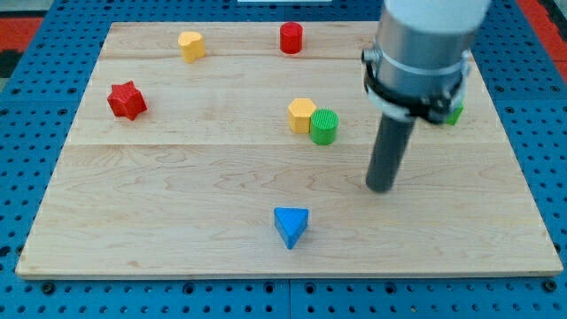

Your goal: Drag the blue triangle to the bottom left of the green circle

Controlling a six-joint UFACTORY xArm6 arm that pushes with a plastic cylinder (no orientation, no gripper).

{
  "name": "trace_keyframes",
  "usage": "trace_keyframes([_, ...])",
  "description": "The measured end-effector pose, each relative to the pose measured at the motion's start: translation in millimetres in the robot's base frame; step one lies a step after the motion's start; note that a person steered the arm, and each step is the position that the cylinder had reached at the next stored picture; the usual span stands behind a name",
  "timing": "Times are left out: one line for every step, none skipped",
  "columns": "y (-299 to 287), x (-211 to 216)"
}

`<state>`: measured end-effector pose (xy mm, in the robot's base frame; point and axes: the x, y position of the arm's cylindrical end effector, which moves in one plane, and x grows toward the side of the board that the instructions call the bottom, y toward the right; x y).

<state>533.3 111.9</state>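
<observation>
The blue triangle (291,226) lies on the wooden board (177,195) near the view's bottom, at the middle. The green circle (324,127) stands upright above it and slightly to the right, touching a yellow hexagon block (301,114) on its left. My tip (381,187) rests on the board to the right of and a little above the blue triangle, and to the lower right of the green circle. It touches neither block.
A red star block (127,100) sits at the view's left. A yellow block (191,44) and a red cylinder (291,38) stand near the top edge. A green block (455,112) is mostly hidden behind the arm at the right.
</observation>
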Motion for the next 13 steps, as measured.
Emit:
trace_keyframes([1.3,63.9])
trace_keyframes([-31.6,84.7])
trace_keyframes([-84.4,80.9])
trace_keyframes([-112.7,56.4])
trace_keyframes([-146.2,33.3])
trace_keyframes([-149.3,7.9])
trace_keyframes([-121.7,-1.4])
trace_keyframes([-80.9,7.0])
trace_keyframes([-66.3,7.8])
trace_keyframes([-88.5,-3.2])
trace_keyframes([-112.2,-16.0])
trace_keyframes([-108.8,-31.9])
trace_keyframes([-68.1,-17.3])
